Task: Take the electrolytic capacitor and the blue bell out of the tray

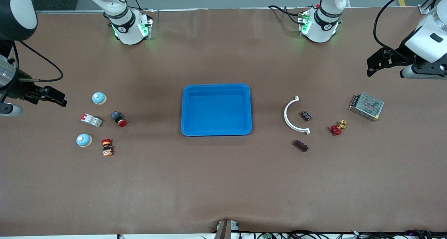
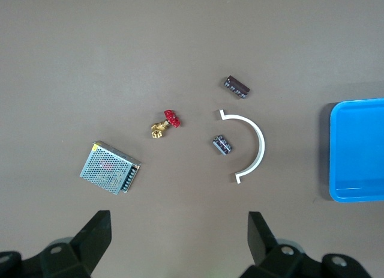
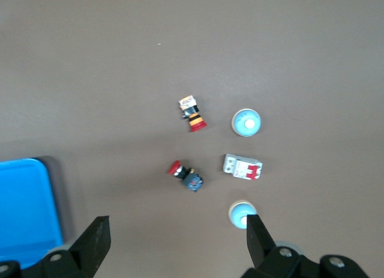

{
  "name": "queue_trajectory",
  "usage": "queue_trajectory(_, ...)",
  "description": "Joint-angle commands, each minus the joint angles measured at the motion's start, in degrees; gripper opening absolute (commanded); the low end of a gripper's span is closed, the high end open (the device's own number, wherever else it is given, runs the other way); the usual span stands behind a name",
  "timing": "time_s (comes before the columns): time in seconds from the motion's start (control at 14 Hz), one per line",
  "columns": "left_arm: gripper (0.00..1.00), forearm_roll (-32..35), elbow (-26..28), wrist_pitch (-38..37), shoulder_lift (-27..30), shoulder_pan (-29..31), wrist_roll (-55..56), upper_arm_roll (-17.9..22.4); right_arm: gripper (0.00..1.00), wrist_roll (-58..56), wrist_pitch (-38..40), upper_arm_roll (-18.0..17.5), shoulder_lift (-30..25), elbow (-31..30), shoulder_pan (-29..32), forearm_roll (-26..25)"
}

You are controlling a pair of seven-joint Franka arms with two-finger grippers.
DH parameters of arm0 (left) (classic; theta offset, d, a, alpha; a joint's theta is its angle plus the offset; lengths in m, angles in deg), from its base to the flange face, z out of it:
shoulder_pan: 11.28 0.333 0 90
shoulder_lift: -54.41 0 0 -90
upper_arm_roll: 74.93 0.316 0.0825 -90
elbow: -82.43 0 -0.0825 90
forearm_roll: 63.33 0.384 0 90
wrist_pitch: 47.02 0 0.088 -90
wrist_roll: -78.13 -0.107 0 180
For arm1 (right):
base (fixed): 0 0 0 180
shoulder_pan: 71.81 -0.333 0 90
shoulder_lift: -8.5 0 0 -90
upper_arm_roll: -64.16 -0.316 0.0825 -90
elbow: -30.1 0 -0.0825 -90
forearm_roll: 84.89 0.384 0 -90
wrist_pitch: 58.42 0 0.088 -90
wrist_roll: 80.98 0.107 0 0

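Note:
Two light-blue bells lie toward the right arm's end: one (image 1: 99, 98) farther from the front camera, one (image 1: 84, 140) nearer. In the right wrist view the farther bell (image 3: 242, 214) is partly covered by a finger, and the nearer bell (image 3: 246, 122) is in plain sight. Two dark capacitors lie toward the left arm's end: one (image 1: 306, 116) (image 2: 222, 144) inside a white curved piece (image 1: 292, 117), one (image 1: 301, 145) (image 2: 236, 86) nearer the camera. My right gripper (image 1: 57, 96) (image 3: 177, 227) is open and empty in the air beside the bells. My left gripper (image 1: 371, 66) (image 2: 179, 224) is open and empty, up above the table by a metal power supply (image 1: 366, 106).
A blue tray (image 1: 216, 132) sits empty mid-table. A white and red circuit breaker (image 1: 91, 120) and two red push buttons (image 1: 118, 118) (image 1: 107, 146) lie among the bells. A red-handled brass valve (image 1: 337, 128) lies between the capacitors and the power supply.

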Motion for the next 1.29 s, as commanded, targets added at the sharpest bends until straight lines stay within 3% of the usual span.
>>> queue_trajectory(0.0,1.0,-1.21,0.31,-0.36,1.32,0.04,-1.21,0.3,1.0,3.55,1.62,0.44,2.13,3.96,-0.8,2.16)
queue_trajectory(1.21,1.0,-0.41,-1.27,-1.59,1.32,0.04,-1.04,0.56,1.0,4.44,1.35,0.53,3.89,5.81,-2.21,1.81)
